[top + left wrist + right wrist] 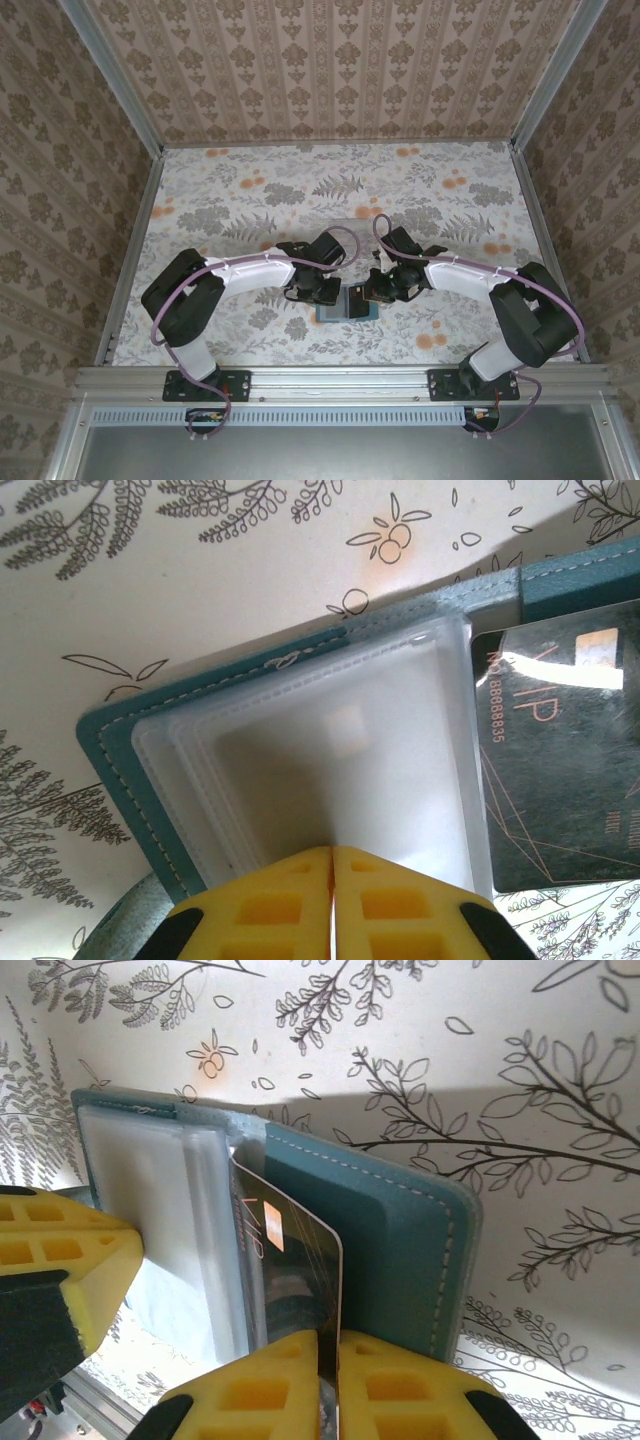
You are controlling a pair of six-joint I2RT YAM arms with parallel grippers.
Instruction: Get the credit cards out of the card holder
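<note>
Step in hand: drawing a card out. Right claw (330, 1352) is clenched on the near edge of the dark glossy "VIP" credit card (285, 1270). The card stands tilted up, far end by the fold of the teal stitched soft bifold card holder (400, 1215). Can't tell if that end sits in a slot. Holder lies open on the floral-print desk (520, 1050), betw. the two claws, toward the near edge. Left claw (332, 868) is clenched too, tips together, on the frosted clear plastic sleeve (330, 740) of the holder's left panel. Whether it nips the sleeve or just presses it, can't tell.

To do it well, imo:
- Pull the card along its own plane, away from the fold, not straight up. Lifting would likely drag the light holder w/ it.
- Left claw should act as anchor, pinning the sleeve panel down.
- Go slow. The grip is on a thin edge only, so a jerk may slip it.
- If the holder creeps w/ the card, stop & re-press.

Whether more cards sit under the frosted sleeve, can't tell.
</note>
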